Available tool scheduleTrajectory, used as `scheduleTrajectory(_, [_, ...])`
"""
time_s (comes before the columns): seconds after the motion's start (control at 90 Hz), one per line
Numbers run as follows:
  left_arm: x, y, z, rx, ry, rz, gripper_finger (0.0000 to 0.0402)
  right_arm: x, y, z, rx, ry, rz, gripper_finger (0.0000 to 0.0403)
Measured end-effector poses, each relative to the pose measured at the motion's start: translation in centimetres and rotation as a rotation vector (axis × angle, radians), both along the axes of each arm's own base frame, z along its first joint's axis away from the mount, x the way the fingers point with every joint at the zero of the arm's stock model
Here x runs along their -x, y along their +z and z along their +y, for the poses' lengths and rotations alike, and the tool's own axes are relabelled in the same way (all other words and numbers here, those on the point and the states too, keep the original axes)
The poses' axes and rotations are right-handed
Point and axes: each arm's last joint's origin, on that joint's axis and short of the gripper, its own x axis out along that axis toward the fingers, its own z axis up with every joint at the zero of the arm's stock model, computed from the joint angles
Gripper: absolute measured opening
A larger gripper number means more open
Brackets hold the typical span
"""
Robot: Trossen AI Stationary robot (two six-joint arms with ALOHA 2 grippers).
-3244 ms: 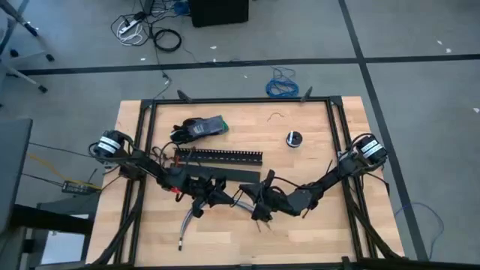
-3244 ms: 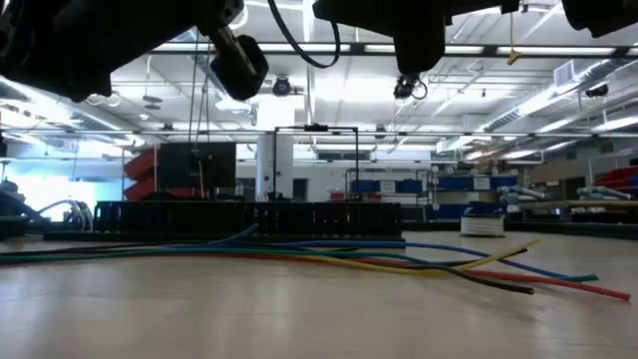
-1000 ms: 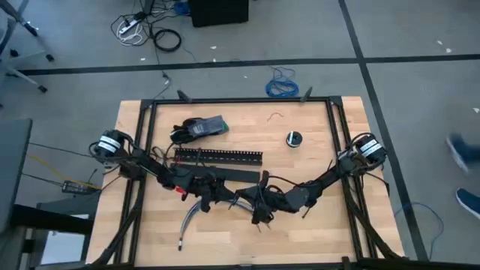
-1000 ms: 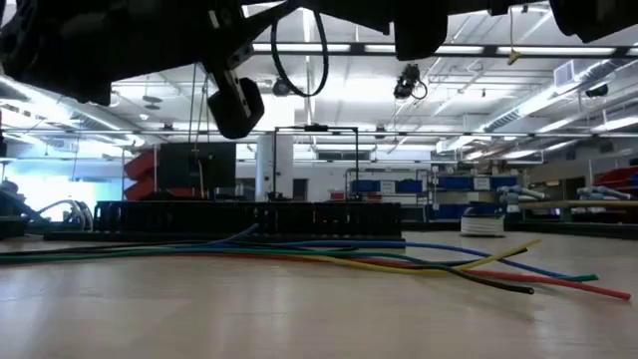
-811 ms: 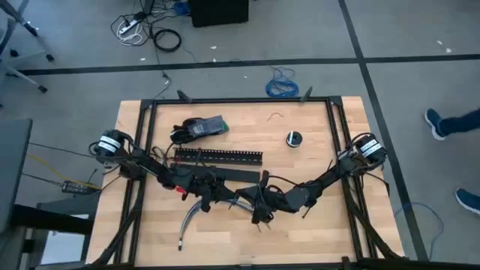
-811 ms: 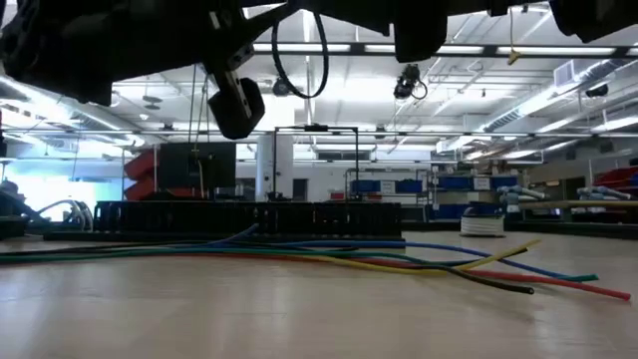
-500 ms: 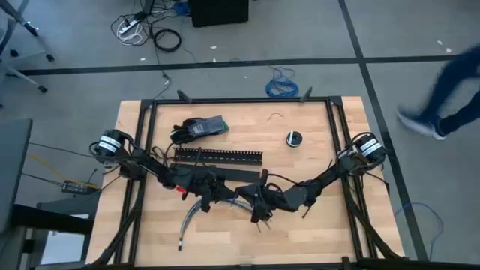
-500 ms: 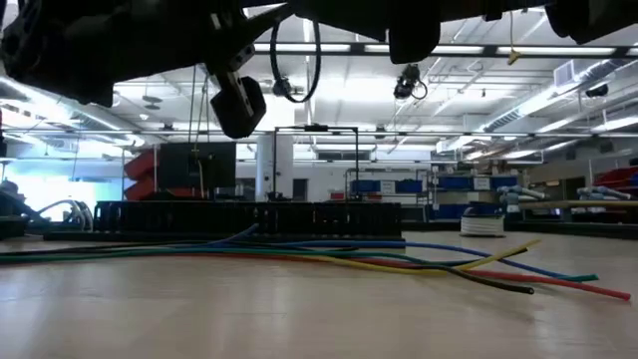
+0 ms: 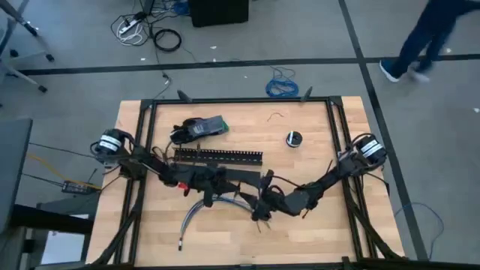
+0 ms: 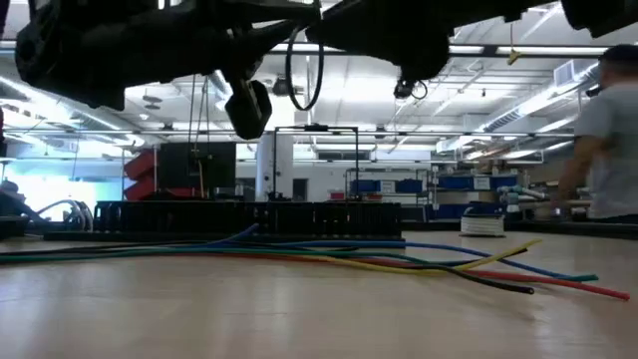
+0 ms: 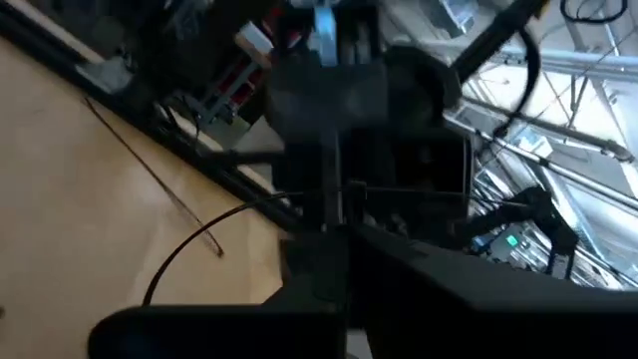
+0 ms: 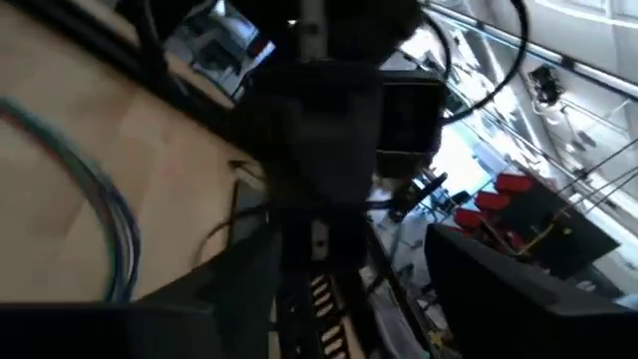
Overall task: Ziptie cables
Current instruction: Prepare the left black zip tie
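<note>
The cables [image 9: 196,214] lie in a loose curved bundle on the table's near middle; in the low view the cables [image 10: 299,251] rest flat along the wood with splayed ends. My left gripper [image 9: 218,180] hangs shut above their far end, a thin black ziptie [image 11: 199,239] at its fingertips. My right gripper [image 9: 262,201] faces it from the right, close by, open and holding nothing. In the left wrist view the right gripper [image 11: 364,110] stands straight ahead. A second thin black strip [image 11: 150,165] lies flat on the wood. My left gripper pinches the ziptie between its two shut fingers [image 11: 334,224]. The part of the strip beside the fingers [image 11: 284,202] comes out sideways and curls down toward the table, slack. Which part of the ziptie's length the fingers have, I cannot tell.
The long black slotted channel [image 9: 217,156] lies just beyond the grippers, with a flat black piece [image 9: 241,174] beside it. A dark device [image 9: 199,127], a small spool [image 9: 293,139] and a curled wire scrap [image 9: 277,115] sit farther back. A person [image 10: 613,150] passes beyond the table's right.
My left gripper has shifted a little toward the table's right and far edges, closer to the right gripper. The cables have stayed where they lay on the table.
</note>
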Motion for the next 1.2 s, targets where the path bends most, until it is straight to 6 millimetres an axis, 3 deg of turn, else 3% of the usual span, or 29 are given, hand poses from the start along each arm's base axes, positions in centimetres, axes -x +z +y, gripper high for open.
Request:
scheduleTrajectory(0.222, [0.0,-0.2,1.3,-0.06,0.011,-0.009,0.0,0.4,0.1,0.6,0.022,0.005,0.0,0.0261])
scheduleTrajectory(0.422, [0.3,-1.2,1.6,-0.093,0.037,0.063,0.0,0.5,1.0,0.6,0.026,-0.008,-0.055,0.0241])
scheduleTrajectory(0.767, [0.3,-1.3,1.6,-0.095,0.039,0.072,0.0,-0.1,0.9,-0.3,-0.032,-0.003,-0.082,0.0206])
scheduleTrajectory(1.2, [0.3,-1.3,1.6,-0.096,0.038,0.073,0.0,-0.3,0.9,-0.7,-0.044,0.009,-0.086,0.0088])
